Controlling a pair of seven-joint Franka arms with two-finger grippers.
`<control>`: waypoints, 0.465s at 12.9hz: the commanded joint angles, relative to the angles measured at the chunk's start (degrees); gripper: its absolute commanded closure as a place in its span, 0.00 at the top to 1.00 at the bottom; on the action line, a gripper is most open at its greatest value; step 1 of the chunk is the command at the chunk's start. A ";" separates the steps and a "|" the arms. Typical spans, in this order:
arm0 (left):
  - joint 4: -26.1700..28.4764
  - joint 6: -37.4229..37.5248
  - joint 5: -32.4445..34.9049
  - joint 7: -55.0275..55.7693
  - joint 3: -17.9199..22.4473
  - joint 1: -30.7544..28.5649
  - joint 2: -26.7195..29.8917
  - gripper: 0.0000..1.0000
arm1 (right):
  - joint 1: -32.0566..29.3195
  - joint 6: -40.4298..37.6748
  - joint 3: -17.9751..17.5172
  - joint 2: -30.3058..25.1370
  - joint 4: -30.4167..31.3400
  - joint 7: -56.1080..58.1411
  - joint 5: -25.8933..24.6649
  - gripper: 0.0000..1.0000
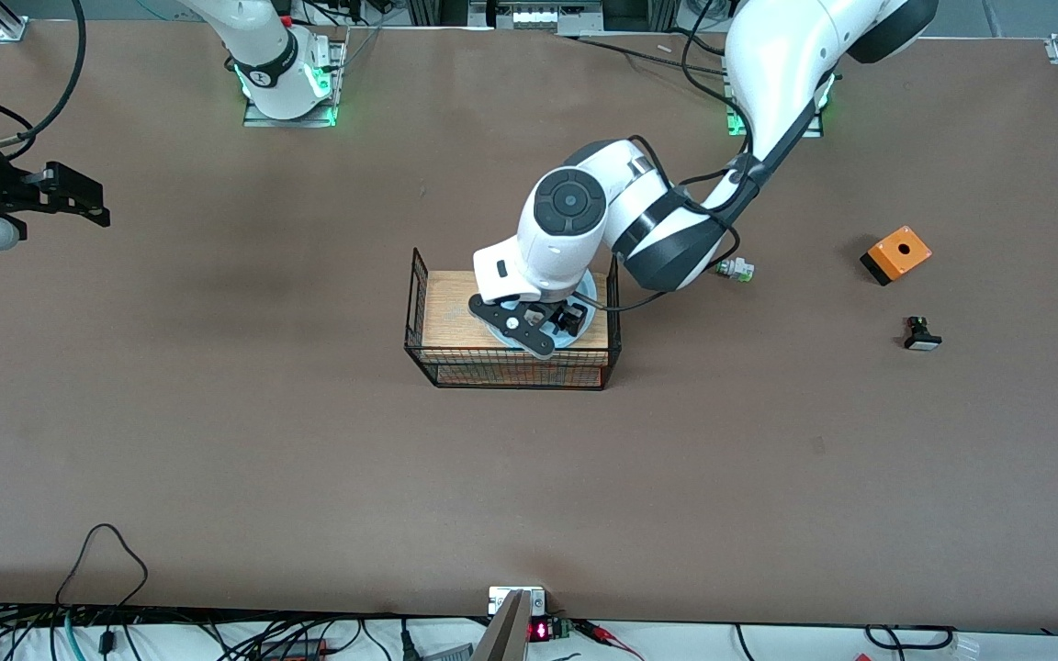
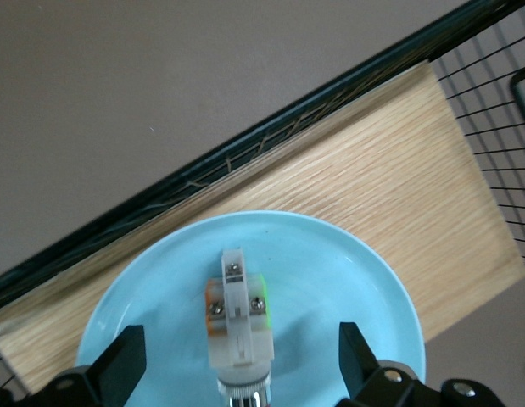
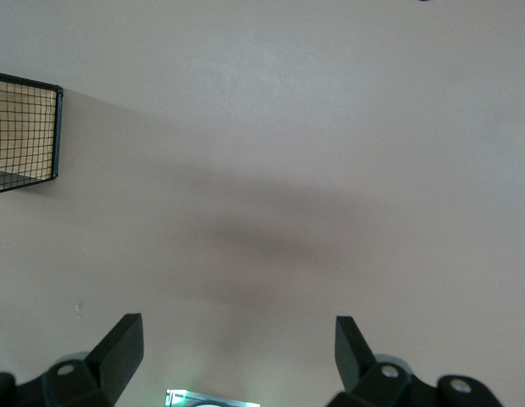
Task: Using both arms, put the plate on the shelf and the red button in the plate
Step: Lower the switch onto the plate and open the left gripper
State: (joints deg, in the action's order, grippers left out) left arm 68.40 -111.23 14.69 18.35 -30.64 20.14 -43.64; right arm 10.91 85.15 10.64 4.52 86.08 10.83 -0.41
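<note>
A: In the wire basket (image 1: 419,317) at the middle of the table (image 1: 217,441), what sits on the wooden floor?

B: The plate (image 2: 330,280), pale blue and flat on the wood, toward the left arm's end of the basket. The red button (image 2: 237,318) lies in the plate near its middle; in the left wrist view only its white body with an orange and a green patch shows, the cap hidden.

A: And the left gripper (image 2: 237,360)?

B: It hangs just over the plate, jaws spread wide, one finger on each side of the button and neither touching it. Nothing is held.

A: The other arm?

B: The right gripper (image 3: 237,352) waits above bare table at the right arm's end, well apart from the basket, jaws wide and empty.

A: Anything else on the table?

B: Toward the left arm's end: a white switch (image 1: 734,269) just beside the basket, an orange box (image 1: 896,254), and a black switch (image 1: 921,335) nearer the front camera than the box.
</note>
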 commanded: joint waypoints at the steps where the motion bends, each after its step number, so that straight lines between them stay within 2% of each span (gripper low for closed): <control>1: 0.16 9.24 -0.88 5.69 -0.03 -0.02 8.27 1.00 | -0.01 -0.25 -0.01 0.40 -1.18 0.07 0.06 1.00; 4: -0.63 21.19 -2.12 17.13 -0.03 -0.28 15.14 1.00 | -0.19 -0.25 0.17 0.40 -1.18 0.07 -0.03 1.00; 6: -0.55 25.61 -1.33 24.67 0.85 -0.98 18.31 1.00 | -0.36 -0.33 0.26 0.40 -1.18 0.16 0.06 1.00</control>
State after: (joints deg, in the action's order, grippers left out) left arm 66.58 -88.81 13.52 36.81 -30.83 20.02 -28.53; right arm 10.79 85.17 10.79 4.60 86.00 10.83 -0.41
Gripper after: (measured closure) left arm 0.000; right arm 0.000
